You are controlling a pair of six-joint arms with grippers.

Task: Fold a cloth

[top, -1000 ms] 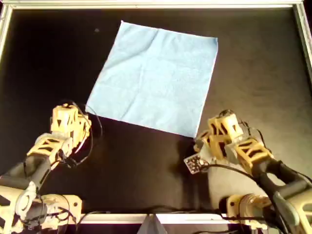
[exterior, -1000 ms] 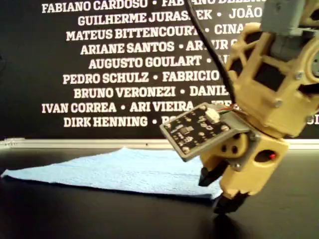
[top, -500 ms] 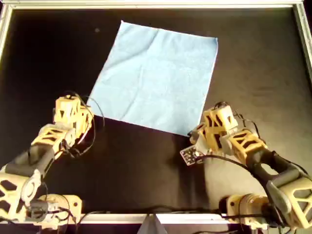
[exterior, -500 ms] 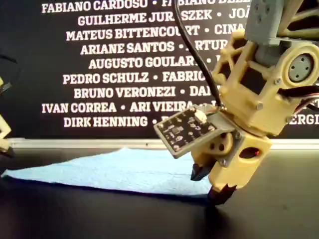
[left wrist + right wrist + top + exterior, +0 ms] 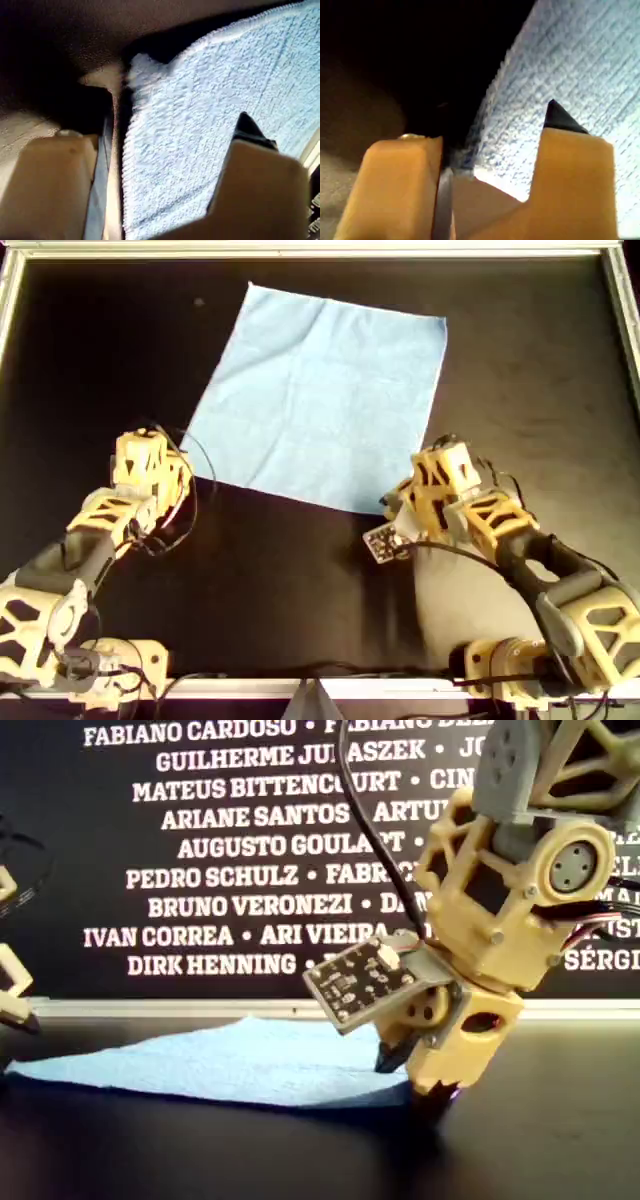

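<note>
The light blue cloth (image 5: 320, 400) lies flat on the black table, one corner towards each arm. My first gripper (image 5: 393, 506) is at the cloth's near corner on the overhead view's right. It is open, tips down at the table (image 5: 412, 1078). In the first wrist view (image 5: 160, 130) the black-tipped jaw is over the cloth (image 5: 190, 150) and the other jaw is beside the corner. My second gripper (image 5: 168, 472) is open at the near corner on the overhead view's left. In the second wrist view (image 5: 480, 125) its jaws straddle the cloth's edge (image 5: 570, 60).
The black table (image 5: 540, 390) has a metal frame (image 5: 300, 250) along its far side and both ends. A dark wall printed with white names (image 5: 250, 870) stands behind the cloth (image 5: 240, 1060). Loose cables hang at both wrists. The arm bases stand at the near edge.
My first gripper has moved up-left in the overhead view onto the cloth's corner and sunk to the table. My second gripper has crept up towards its corner. The cloth has not moved.
</note>
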